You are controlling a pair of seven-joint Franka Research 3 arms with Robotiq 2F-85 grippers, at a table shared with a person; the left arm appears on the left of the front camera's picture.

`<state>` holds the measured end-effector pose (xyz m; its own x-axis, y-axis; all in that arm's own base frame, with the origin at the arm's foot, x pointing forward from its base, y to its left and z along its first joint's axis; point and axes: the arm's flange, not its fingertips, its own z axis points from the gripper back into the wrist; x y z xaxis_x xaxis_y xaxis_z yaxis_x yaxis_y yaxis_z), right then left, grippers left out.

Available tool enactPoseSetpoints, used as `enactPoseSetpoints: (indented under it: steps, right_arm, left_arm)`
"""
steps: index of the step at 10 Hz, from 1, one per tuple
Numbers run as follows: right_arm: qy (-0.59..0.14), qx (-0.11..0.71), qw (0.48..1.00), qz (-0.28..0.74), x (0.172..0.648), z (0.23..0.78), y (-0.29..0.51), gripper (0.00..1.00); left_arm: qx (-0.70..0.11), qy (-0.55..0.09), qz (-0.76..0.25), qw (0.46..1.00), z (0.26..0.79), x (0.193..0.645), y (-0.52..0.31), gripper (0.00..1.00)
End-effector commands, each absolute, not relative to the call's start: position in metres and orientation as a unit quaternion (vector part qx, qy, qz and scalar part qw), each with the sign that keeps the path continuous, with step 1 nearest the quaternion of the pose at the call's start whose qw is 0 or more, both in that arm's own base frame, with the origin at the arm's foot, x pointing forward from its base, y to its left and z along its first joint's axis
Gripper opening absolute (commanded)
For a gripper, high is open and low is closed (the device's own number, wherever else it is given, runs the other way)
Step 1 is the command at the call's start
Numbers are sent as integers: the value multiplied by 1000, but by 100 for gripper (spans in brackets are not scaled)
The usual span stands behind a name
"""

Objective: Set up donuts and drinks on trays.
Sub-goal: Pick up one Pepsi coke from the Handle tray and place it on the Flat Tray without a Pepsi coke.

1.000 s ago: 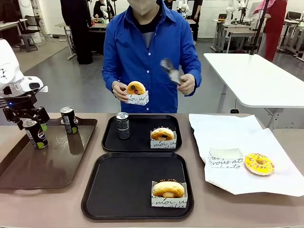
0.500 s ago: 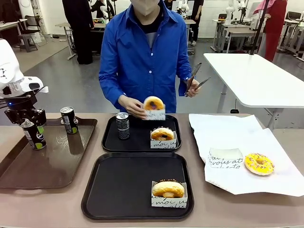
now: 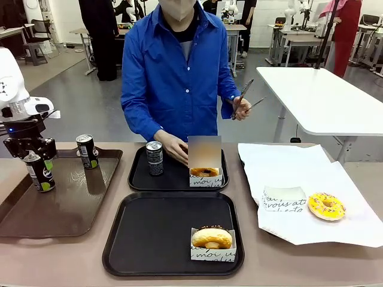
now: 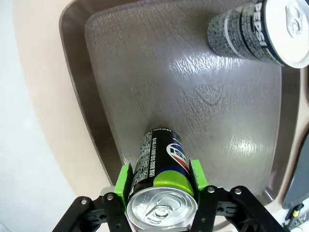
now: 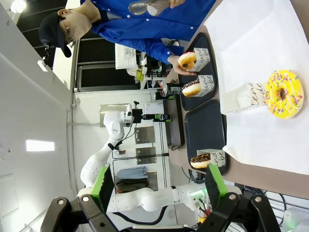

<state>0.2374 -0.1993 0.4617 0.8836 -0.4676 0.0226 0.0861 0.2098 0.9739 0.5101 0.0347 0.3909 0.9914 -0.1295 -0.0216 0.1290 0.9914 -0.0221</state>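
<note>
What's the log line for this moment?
left gripper: shut on Pepsi can over brown tray | right gripper: open | person's hand: sleeved donut at far black tray | near black tray: one donut

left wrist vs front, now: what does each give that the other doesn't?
Left wrist: the Pepsi can's silver top and pull tab, left claw pads on either side. Front: person's hand at the far black tray, near black tray with a sleeved donut, yellow donut on paper. Both: that can, second can, brown tray.
</note>
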Motion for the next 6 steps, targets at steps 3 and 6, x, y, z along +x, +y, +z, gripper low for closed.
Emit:
enactPoseSetpoints:
  steps: [3,6]
  right_arm:
    - [-160,608,757,-178,238,461,-200,100]
    - [-160,608,757,-178,238,461,-200,100]
  left_arm:
    - [14,5,-135,991,498,464,-4,0]
    - [31,-36,-168,985,556,409,-27,0]
